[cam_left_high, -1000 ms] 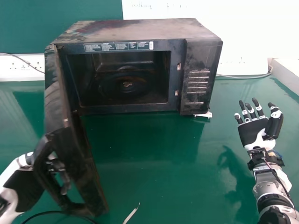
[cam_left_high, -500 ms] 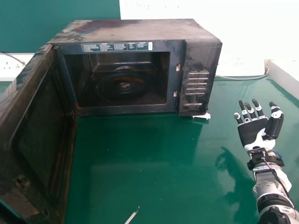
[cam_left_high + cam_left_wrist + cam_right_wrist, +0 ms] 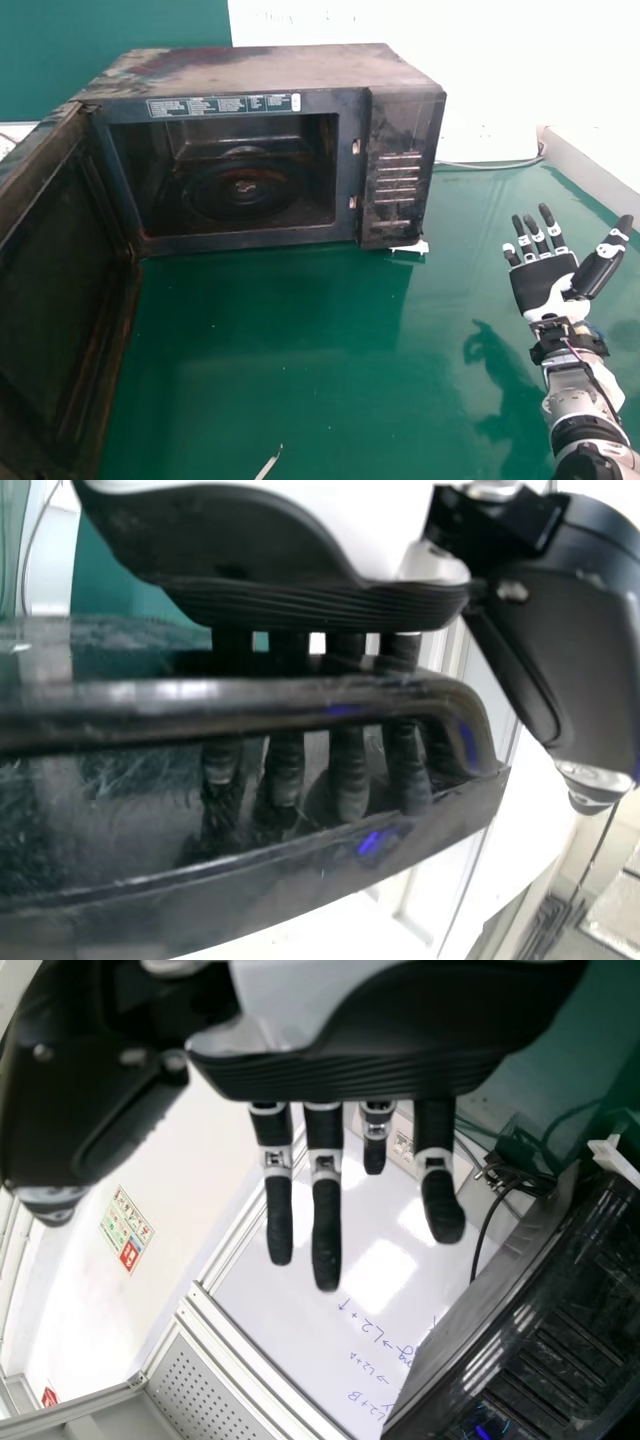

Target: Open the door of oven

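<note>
The black oven stands at the back left of the table in the head view, its cavity exposed. Its door is swung wide to the left. In the left wrist view, the door's handle crosses in front of my left hand, whose straight fingers pass between handle and door, with the thumb apart at the side. My right hand is held palm up, fingers straight and thumb spread, right of the oven and not touching it. The right wrist view has this right hand near the oven's side.
A green table bears the oven. A white scrap lies at its near edge, another white piece by the oven's front corner. A cable runs behind, beside a pale ledge.
The door has swung farther out to the left, and my left hand has gone past the head view's left edge. Oven and table have shifted left in that view. My right thumb has spread outward.
</note>
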